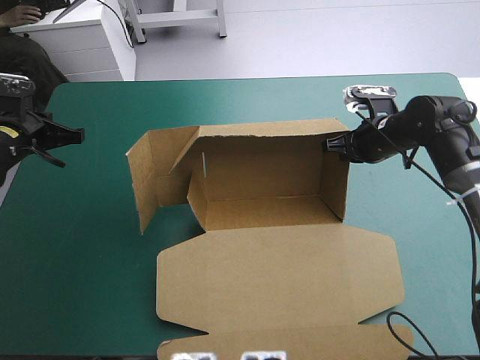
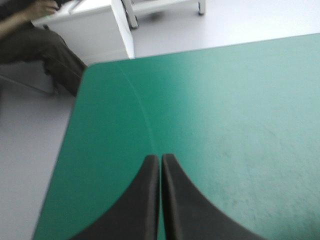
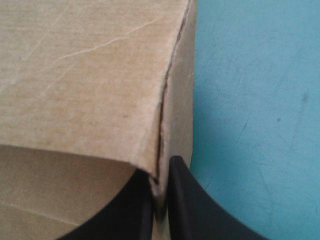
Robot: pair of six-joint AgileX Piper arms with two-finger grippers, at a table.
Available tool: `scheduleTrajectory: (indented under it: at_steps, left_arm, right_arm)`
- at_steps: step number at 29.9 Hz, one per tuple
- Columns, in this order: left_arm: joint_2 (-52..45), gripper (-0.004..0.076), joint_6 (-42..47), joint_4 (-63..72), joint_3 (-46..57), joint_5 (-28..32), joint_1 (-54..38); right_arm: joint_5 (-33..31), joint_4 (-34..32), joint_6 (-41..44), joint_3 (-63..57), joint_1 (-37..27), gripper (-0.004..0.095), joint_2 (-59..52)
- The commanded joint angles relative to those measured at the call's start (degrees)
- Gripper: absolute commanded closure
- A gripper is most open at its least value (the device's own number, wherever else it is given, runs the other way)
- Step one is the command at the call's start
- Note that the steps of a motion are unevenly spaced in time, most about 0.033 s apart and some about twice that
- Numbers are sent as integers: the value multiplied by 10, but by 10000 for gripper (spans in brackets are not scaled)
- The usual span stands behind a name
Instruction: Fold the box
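The brown box (image 1: 262,180) stands mid-table as an open tray, back and right walls raised, its left wall swung outward and the lid (image 1: 277,277) flat toward the near edge. My right gripper (image 1: 335,145) is shut on the box at the top of its right wall, near the far right corner. In the right wrist view the wall's edge (image 3: 162,130) runs between the black fingers (image 3: 187,200) of the gripper (image 3: 160,197). My left gripper (image 1: 75,135) hovers near the table's left edge, away from the box, shut on nothing (image 2: 160,165) over bare teal-green cover.
A narrow flap (image 1: 375,341) of the board reaches the table's near edge. The table's far left corner (image 2: 87,70) lies ahead of the left gripper. Bare cover (image 1: 75,262) spreads left of the box.
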State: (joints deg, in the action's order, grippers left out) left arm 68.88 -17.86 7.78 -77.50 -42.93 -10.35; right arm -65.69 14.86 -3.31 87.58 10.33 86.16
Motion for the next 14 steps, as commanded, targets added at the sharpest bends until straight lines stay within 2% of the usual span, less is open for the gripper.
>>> scheduleTrajectory:
  at_steps: [1, 4, 9, 14]
  left_arm:
    - [9, 724, -90, 155, -19, -18, -57]
    - [28, 724, -103, 196, -19, -63, -87]
    - [47, 724, -103, 195, -18, -93, -92]
    - [51, 724, -103, 195, -18, -98, -92]
  right_arm:
    - [-14, 11, 8, 44, 0, 907, 20]
    - [-24, 11, 15, 67, 0, 907, 59]
    - [-1, 11, 3, 104, 0, 906, 124]
    - [44, 7, -5, 131, 2, 811, 176]
